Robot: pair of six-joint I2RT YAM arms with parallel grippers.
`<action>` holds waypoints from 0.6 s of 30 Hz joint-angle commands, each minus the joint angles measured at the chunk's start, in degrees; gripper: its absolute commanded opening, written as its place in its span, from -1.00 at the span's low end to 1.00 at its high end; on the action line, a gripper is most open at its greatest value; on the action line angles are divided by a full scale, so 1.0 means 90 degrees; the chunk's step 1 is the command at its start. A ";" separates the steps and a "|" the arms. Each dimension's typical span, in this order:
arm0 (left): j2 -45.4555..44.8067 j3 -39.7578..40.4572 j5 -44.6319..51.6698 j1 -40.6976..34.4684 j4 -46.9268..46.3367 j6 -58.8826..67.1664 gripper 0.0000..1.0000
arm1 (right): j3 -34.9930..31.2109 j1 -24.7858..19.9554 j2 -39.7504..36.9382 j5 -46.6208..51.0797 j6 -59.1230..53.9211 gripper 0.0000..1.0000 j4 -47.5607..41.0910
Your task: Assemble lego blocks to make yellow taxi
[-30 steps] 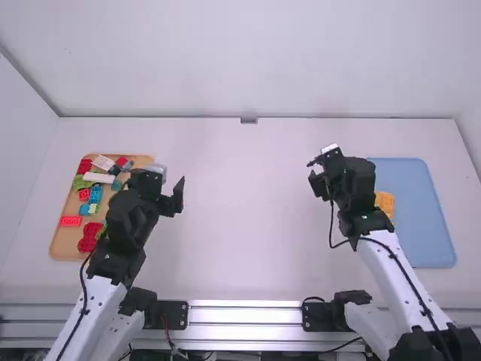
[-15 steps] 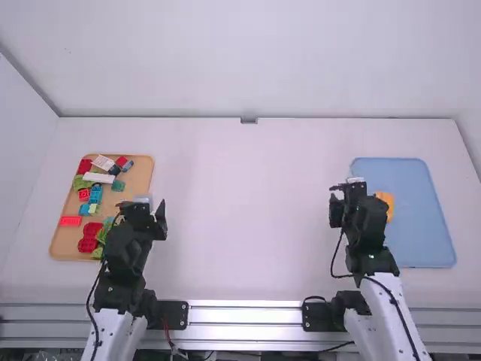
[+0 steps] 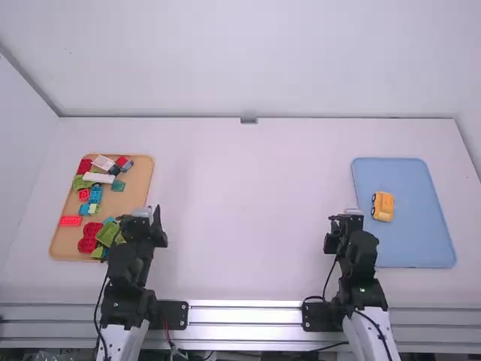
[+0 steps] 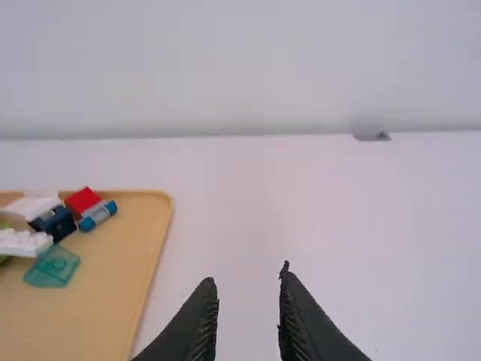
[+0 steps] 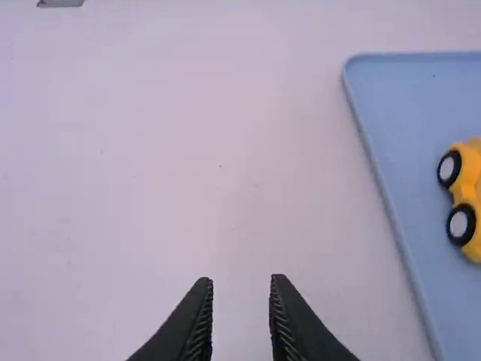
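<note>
1. Both arms have pulled back toward their bases since the earlier frames; your right arm has swung off the blue tray [image 3: 413, 244] side, so the yellow taxi [image 3: 382, 206] now shows whole in the high view.
2. Taxi: on the blue tray, near its left edge as the high view looks, wheels turned toward the middle of the surface [image 3: 248, 203]. Neither gripper touches it.
3. Left gripper [image 4: 248, 277]: fingers nearly closed, nothing between them. It sits just beside the tan tray [image 3: 135, 180].
4. Right gripper [image 5: 241, 280]: same, fingers nearly closed, gap empty, off to the side of the blue tray.
5. Done, as far as you can see: yellow body on dark wheels with pale hubs, parts together as one car. Two wheels visible to you; can't tell about the far side.
6. Spares: red blocks [image 3: 90, 229], a long white block [image 3: 99, 177], blue blocks [image 3: 95, 194] and green pieces [image 3: 107, 233] lie loose on the tan tray. No yellow among the ones you can make out, so probably extras.
7. Left to do: likely nothing. Build looks finished and delivered; your next call is probably to end the episode once you've checked the wheels.
</note>
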 commanded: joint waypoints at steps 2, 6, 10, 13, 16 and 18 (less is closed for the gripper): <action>-0.0244 -0.0064 0.0050 0.0018 -0.0033 -0.0040 -0.67 | -0.0079 0.0018 -0.0384 0.0004 0.0042 -0.73 0.0006; -0.0244 -0.0064 0.0050 0.0018 -0.0033 -0.0040 -0.78 | -0.0079 0.0018 -0.0805 0.0004 0.0042 -0.86 0.0006; -0.0244 -0.0064 0.0050 0.0018 -0.0033 -0.0040 -0.87 | -0.0079 0.0018 -0.1213 0.0004 0.0042 -0.99 0.0006; -0.0244 -0.0064 0.0050 0.0018 -0.0033 -0.0040 -0.94 | -0.0079 0.0018 -0.1489 0.0004 0.0042 -1.00 0.0006; -0.0244 -0.0064 0.0050 0.0018 -0.0033 -0.0040 -1.00 | -0.0079 0.0018 -0.1769 0.0004 0.0042 -1.00 0.0006; -0.0244 -0.0064 0.0050 0.0018 -0.0033 -0.0040 -1.00 | -0.0079 0.0018 -0.1901 0.0004 0.0042 -1.00 0.0006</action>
